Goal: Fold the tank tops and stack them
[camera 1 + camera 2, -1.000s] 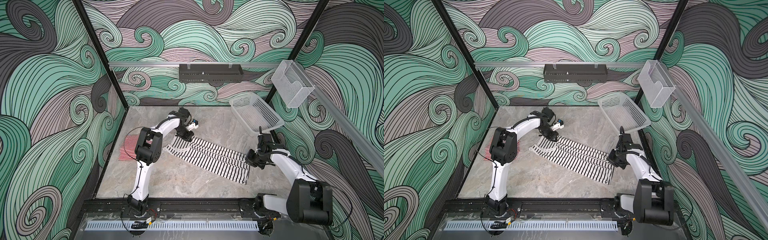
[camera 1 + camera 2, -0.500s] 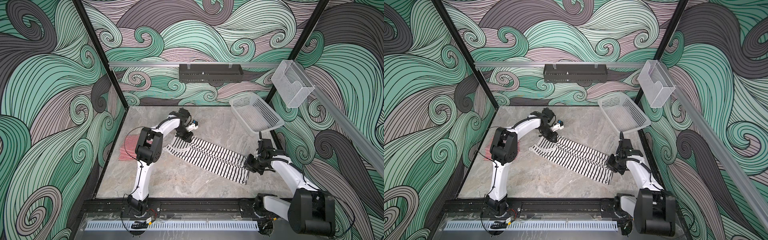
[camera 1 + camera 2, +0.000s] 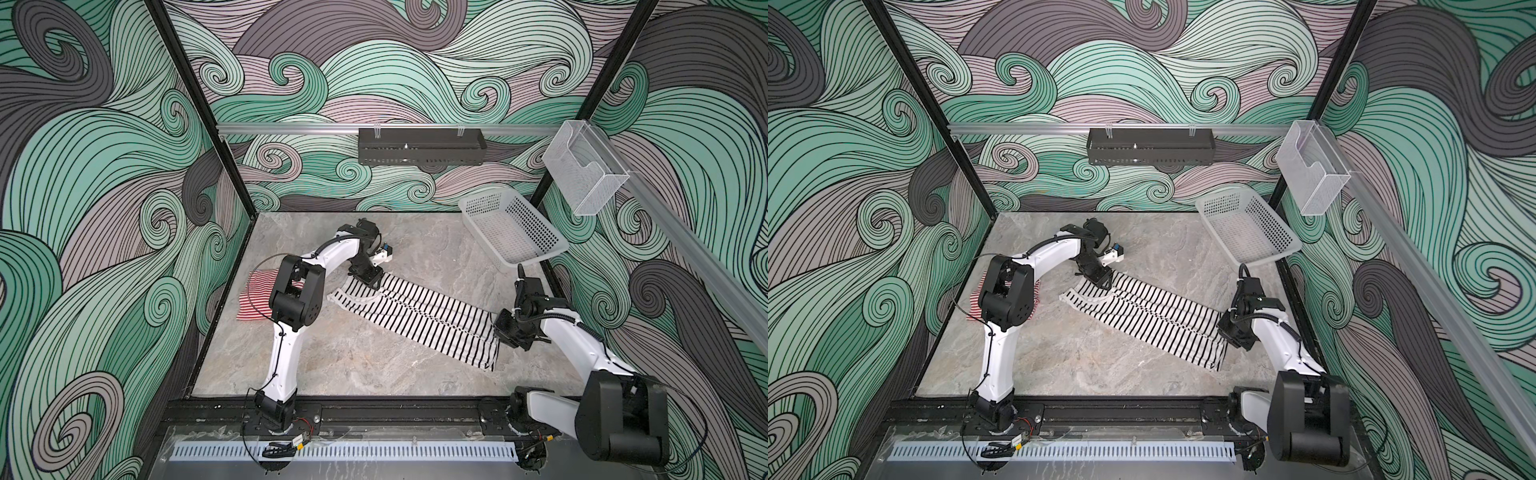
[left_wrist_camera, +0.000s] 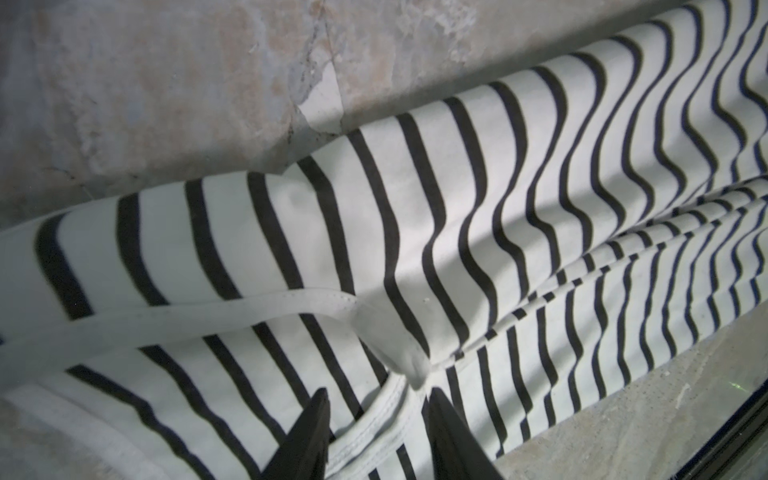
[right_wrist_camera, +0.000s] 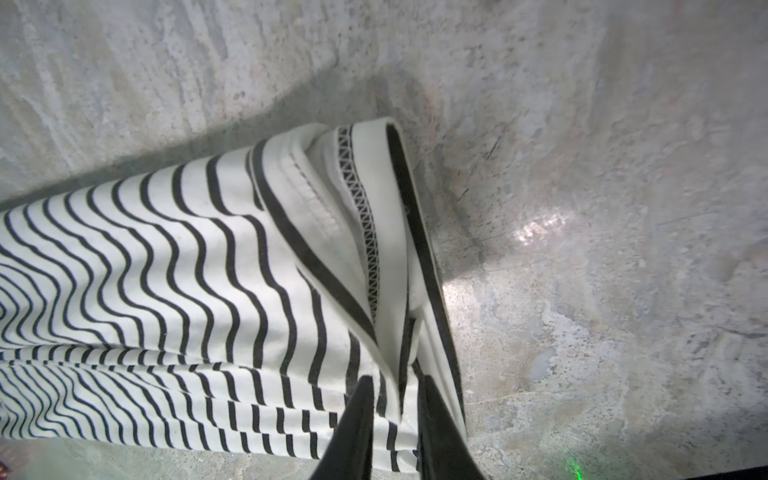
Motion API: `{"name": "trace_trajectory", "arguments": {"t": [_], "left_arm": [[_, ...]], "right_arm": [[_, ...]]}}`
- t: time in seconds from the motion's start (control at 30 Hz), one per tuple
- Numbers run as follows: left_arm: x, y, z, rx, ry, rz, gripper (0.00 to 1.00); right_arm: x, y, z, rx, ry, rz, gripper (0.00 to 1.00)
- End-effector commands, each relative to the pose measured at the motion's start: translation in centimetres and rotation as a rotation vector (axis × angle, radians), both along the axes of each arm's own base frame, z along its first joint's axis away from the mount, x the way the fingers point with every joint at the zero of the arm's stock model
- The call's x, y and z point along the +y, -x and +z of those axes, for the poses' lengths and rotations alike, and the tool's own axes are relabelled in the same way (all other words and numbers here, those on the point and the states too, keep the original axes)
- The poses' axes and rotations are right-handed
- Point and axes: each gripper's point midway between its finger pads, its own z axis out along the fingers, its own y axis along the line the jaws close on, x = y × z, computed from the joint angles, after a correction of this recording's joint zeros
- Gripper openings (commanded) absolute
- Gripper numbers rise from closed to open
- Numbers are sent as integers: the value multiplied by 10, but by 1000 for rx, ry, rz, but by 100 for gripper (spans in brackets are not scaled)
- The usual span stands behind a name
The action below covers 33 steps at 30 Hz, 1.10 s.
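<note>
Soft, limp white tank top with thin black stripes (image 3: 419, 320) is lying folded from ten to four o'clock on the grey stone tabletop (image 3: 353, 365), probably best taken at its firmer edges: left gripper (image 4: 376, 392) straddling the strap binding (image 4: 257, 305) open, right gripper (image 5: 392, 380) barely parted around the hem (image 5: 415, 232), grip unclear.

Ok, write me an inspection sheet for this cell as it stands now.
Surface: grey marbled tabletop, no spills seen.
Job's things: black-striped tank top lies as a long narrow strip, diagonal; red-striped tank top lies apart at the left edge, partly behind the left arm; not stacked.
Clutter: white perforated basket, empty, far right corner.
Grippers: left pincer open astride a white strap; right pincer astride the hem, grip unclear.
Cables: black cable loops over the red-striped tank top.
Surroundings: swirl-patterned walls; black rack and clear holder on rails.
</note>
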Motion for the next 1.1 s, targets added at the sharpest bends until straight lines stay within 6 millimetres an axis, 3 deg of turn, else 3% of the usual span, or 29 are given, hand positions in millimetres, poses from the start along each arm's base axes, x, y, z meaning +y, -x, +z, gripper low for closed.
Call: {"name": "trace_trajectory", "arguments": {"t": [0.0, 0.2, 0.47, 0.63, 0.87, 1.07], "left_arm": [[-1, -11, 32, -97, -3, -18, 43], [-24, -12, 38, -78, 67, -45, 42], [-53, 9, 12, -21, 46, -117, 39], [-50, 17, -3, -2, 15, -122, 37], [-27, 15, -31, 10, -115, -101, 36], [-23, 23, -48, 75, -155, -111, 35]], "right_arm": [[-7, -12, 6, -10, 42, -16, 23], [4, -30, 25, -83, 29, 12, 28], [28, -42, 4, -55, -18, 82, 18], [23, -47, -13, -16, 5, 78, 15], [4, -49, -26, 37, 20, 43, 20], [6, -47, -38, 76, 1, 41, 21]]}}
